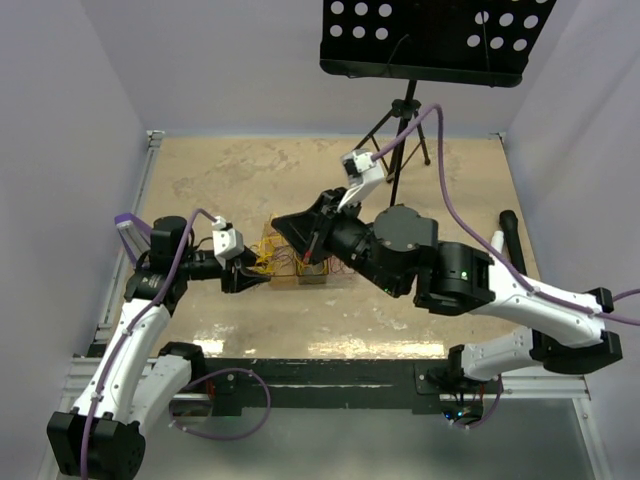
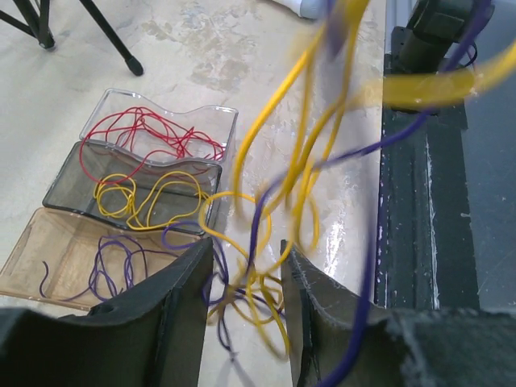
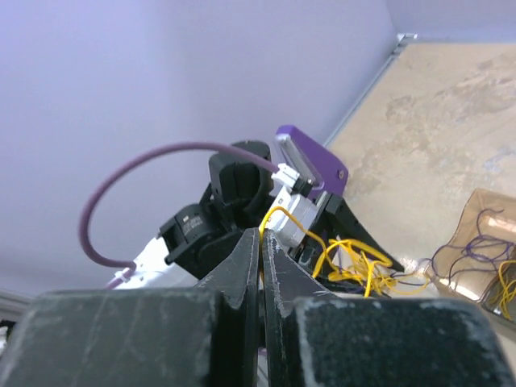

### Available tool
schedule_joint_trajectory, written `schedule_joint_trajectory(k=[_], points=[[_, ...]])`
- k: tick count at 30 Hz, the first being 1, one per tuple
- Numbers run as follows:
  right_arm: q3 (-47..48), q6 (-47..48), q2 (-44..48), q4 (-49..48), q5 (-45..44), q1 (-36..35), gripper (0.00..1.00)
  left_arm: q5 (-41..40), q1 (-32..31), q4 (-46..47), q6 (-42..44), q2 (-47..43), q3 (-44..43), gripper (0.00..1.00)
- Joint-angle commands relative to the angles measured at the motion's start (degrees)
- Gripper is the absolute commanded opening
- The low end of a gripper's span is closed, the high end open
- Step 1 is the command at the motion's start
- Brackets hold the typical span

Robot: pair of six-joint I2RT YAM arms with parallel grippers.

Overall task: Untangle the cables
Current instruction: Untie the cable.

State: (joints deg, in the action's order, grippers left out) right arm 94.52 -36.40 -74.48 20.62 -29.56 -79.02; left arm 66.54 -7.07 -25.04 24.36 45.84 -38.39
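- The tangled cables [image 1: 272,256] are seen hanging above the tan table [image 1: 230,170], between the two gripper tips and just beside a row of three small trays.
- From the left wrist view, the tangle is made up of yellow and dark purple wires, looped through one another and drawn upward off the table.
- The left gripper [image 2: 246,248] is held well above the table with its jaws apart. Several yellow and purple strands are framed in the gap, which is far wider than the wires.
- The right gripper [image 3: 262,234] is closed tight, its fingers pressed together. A yellow wire [image 3: 278,211] is pinched at their tips and curves down toward the yellow bundle near the left arm.
- Sorted wires are held in the trays:
  - red wires [image 2: 145,129] in the clear tray [image 2: 219,113];
  - yellow wires [image 2: 121,193] in the smoky grey tray [image 2: 68,173];
  - purple wires [image 2: 113,266] in the amber tray [image 2: 28,254].
- The three trays are set touching, side by side, with the amber one nearest the left gripper.
- A black perforated music stand [image 1: 430,35] is seen at the far edge of the table, with its tripod legs [image 2: 109,36] on the table beyond the trays.
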Motion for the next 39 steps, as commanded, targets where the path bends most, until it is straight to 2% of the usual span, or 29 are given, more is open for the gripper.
schedule_joint_trajectory(k=[1, 7, 11, 15, 21, 31, 34, 39], points=[[6.3, 3.1, 4.7, 0.6, -5.9, -0.2, 0.0, -0.6, 0.5, 1.9, -0.4, 0.4, 0.0, 0.4], [11.6, 5.6, 8.2, 2.5, -10.9, -0.1, 0.0, -3.3, 0.5, 1.5, 0.1, 1.3, -1.3, 0.22], [12.9, 6.5, 11.3, 3.6, -15.1, -0.2, 0.0, -6.0, 0.4, -1.1, 4.1, 1.2, -2.8, 0.19], [15.2, 7.5, 13.0, 5.6, -19.6, -0.2, 0.0, -7.7, 0.4, -1.9, 4.6, 0.8, -2.9, 0.17], [23.6, 11.6, 14.5, 5.4, -24.7, -0.2, 0.0, -17.4, -0.1, -7.5, 14.5, 1.2, -4.5, 0.08], [26.1, 17.7, 17.1, 1.4, -35.6, -0.1, 0.0, -32.9, -0.1, -12.1, 29.2, -1.5, 3.5, 0.04], [24.9, 20.8, 18.8, -3.0, -36.6, -0.1, 0.0, -37.5, -0.1, -12.3, 32.6, -2.2, 6.5, 0.04], [28.4, 24.4, 17.4, -3.6, -39.7, -0.2, 0.0, -42.4, -0.1, -11.1, 37.7, -5.0, 12.7, 0.02]])
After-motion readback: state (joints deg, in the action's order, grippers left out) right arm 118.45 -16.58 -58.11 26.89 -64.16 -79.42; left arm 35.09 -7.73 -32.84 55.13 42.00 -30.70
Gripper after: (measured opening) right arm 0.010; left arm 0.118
